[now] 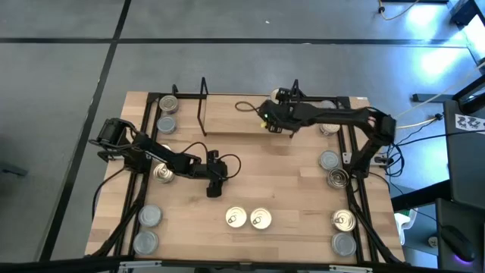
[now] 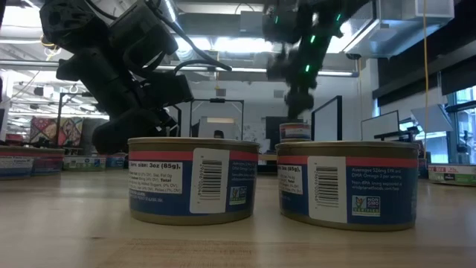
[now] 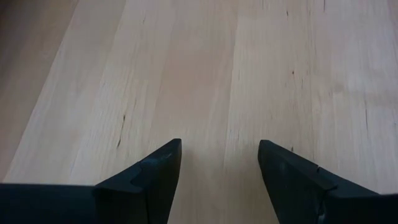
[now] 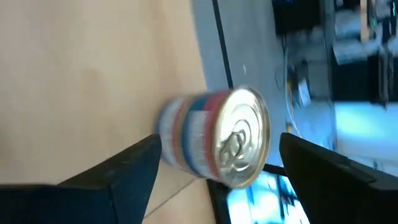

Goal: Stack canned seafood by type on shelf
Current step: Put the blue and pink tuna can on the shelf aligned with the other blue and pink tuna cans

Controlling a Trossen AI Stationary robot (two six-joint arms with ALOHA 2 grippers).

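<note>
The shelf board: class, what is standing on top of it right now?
A gold-topped stack of two cans stands on the shelf, between the open fingers of the right gripper. In the overhead view that arm covers the cans.

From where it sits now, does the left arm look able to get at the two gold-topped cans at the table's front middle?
Probably yes: the left claw, open and empty, hangs just behind the two cans, with bare tabletop between.

A wooden tabletop [image 1: 303, 189] sits on grey floor [image 1: 68, 83], with what may be monitors [image 2: 327, 119] behind.
</note>
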